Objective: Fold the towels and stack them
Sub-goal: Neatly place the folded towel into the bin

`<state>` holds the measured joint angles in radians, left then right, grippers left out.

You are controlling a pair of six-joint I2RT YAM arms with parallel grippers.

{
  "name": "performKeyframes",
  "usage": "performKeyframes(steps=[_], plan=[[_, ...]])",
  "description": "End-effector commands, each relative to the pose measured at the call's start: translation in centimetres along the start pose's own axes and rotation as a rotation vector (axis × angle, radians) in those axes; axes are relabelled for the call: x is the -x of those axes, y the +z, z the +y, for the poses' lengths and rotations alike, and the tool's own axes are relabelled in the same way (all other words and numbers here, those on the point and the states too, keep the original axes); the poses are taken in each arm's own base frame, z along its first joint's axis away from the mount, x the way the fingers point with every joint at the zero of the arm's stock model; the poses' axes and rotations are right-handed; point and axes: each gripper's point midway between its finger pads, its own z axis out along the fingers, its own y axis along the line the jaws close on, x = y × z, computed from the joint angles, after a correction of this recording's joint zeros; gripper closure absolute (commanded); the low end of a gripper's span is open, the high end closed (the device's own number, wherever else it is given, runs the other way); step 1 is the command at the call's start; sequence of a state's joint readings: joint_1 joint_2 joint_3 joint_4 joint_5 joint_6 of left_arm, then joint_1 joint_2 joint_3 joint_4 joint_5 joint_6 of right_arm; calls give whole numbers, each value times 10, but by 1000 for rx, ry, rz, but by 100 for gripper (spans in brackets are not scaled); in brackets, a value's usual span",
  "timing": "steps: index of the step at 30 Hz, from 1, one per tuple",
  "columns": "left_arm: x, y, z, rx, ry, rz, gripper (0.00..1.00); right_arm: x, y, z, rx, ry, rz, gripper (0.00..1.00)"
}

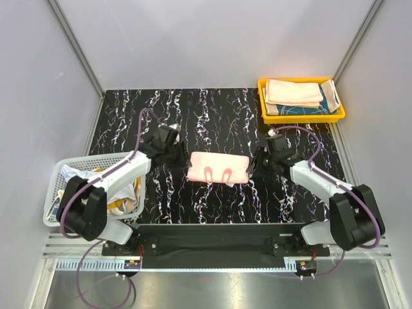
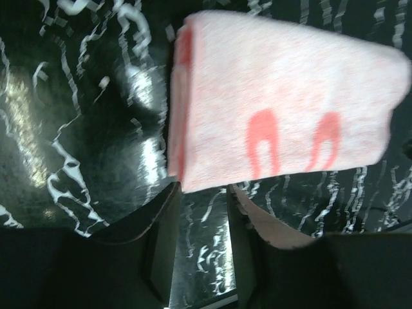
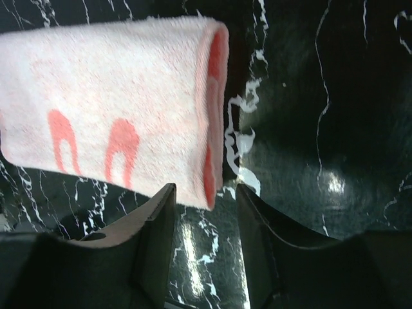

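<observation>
A pink towel (image 1: 217, 167) with two red loop marks lies folded into a narrow rectangle at the middle of the top view, flat on the black white-veined surface (image 1: 212, 116).

The left gripper (image 2: 203, 193) sits just beside the towel's left end. Its fingers stand apart with only bare surface between them, and the towel's folded edge is just above the gap in the wrist view. The right gripper (image 3: 205, 190) sits just beside the right end, also parted and holding nothing, with the towel's lower corner just above its gap.

In the upper right of the top view a yellow tray (image 1: 302, 119) holds a neat stack. A pale beige folded towel (image 1: 293, 91) is on top, a dark teal-blue towel (image 1: 302, 109) shows under its lower edge, and another beige cloth (image 1: 330, 95) lies along the tray's right side.

At the left edge a white mesh basket (image 1: 96, 158) holds unfolded cloths in a heap. A crumpled white towel (image 1: 74, 172) is near its upper left and an orange-yellow towel (image 1: 122, 205) lower right, partly hidden by the left arm.
</observation>
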<state>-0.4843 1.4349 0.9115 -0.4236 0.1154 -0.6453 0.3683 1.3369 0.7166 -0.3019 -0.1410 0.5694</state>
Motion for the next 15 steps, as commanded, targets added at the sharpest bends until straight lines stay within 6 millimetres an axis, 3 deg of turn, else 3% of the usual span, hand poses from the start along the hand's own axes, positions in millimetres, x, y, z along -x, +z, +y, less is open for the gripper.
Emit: performKeyframes(steps=[1,5,9,12,15], plan=[[33,-23,-34,-35,78,-107,62,29,10,12,-5,-8,-66,51],[33,-10,-67,-110,107,-80,66,36,22,12,-15,8,-72,51],[15,23,-104,-209,144,-19,68,35,34,7,-38,24,-65,52],[3,41,-121,-248,166,6,69,30,43,4,-42,41,-55,52],[-18,70,-114,-213,163,70,73,22,51,1,-48,42,-38,53]])
